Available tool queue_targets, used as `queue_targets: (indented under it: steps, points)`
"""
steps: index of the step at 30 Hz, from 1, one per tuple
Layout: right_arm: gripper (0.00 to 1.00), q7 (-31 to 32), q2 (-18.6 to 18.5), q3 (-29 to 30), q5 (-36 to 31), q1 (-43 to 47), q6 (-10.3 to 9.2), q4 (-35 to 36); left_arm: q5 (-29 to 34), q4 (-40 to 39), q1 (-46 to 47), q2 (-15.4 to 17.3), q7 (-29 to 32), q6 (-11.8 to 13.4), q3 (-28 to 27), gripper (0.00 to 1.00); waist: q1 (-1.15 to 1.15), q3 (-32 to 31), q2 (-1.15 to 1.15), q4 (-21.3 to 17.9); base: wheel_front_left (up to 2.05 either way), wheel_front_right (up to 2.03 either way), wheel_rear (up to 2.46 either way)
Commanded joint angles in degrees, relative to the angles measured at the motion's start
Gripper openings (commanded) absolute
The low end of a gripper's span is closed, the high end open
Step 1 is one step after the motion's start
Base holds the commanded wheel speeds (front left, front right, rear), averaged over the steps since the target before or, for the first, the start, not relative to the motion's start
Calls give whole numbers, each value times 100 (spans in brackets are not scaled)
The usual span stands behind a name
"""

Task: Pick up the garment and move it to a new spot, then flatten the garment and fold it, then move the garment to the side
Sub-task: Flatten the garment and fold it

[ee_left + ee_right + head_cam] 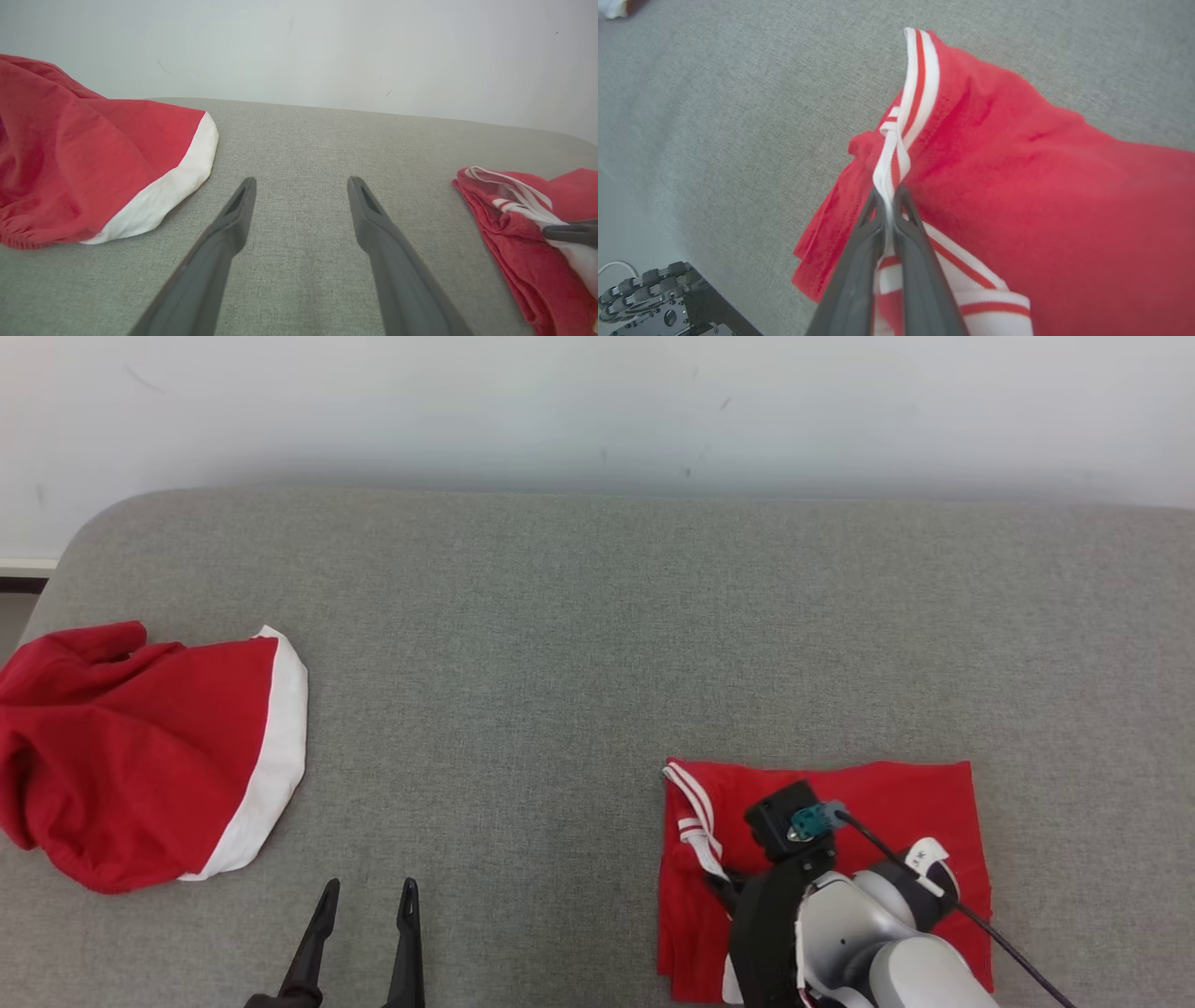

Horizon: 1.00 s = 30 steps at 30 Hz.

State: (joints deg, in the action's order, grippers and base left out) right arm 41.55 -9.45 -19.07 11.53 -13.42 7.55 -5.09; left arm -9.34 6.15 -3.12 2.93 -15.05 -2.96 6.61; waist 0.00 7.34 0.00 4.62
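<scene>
Grey padded surface (597, 644) against a white wall (597, 401). Your right gripper (889, 193) is clamped on the white-and-red striped trim (915, 93) of the folded red garment (887, 803), which lies at the surface's near edge, toward the right. Your left gripper (369, 896) sits by the near edge, fingers spread, holding nothing. A second red garment (121, 756), white-banded, lies bunched at the left edge.

Your left gripper (369, 889) sits low, fingers spread wide, pointing forward. Your right gripper (889, 192) angles down, fingers pinched tight on the garment (1017, 186).
</scene>
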Motion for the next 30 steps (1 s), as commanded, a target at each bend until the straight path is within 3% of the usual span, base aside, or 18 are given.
queue_targets:
  steps: [1,3,4,5,10,14,24,30]
  points:
    - [0,-56,46,-89,39,-80,-14,-89,-25,23,69,-6,-16,9,5,100,0,-1,0,7,0,0,0]
    - [0,-100,53,-187,46,-126,-14,-201,-31,36,78,-6,-17,2,27,100,0,-10,0,27,0,0,0]
    - [31,-134,48,-255,90,-123,-14,-230,-36,46,81,-6,-16,1,40,100,0,-17,0,40,0,0,0]
    - [100,-170,46,-268,135,-121,-14,-250,-38,48,81,-6,-16,5,40,100,0,-25,0,47,0,0,0]
    - [100,-644,166,-27,520,-116,-14,-70,-15,42,8,-5,-17,25,8,100,0,-77,0,46,0,0,0]
    - [100,-1250,137,503,553,-57,-14,253,-6,10,-36,-6,-16,29,-22,100,0,-148,0,5,0,0,0]
    - [100,-2799,251,2128,-301,814,-14,718,-3,-11,-166,-6,-16,24,-38,100,0,-385,0,-258,0,0,0]
    - [100,-3933,378,2507,-921,1287,-14,514,-8,29,-240,-6,-16,28,-73,100,0,-578,0,-437,0,0,0]
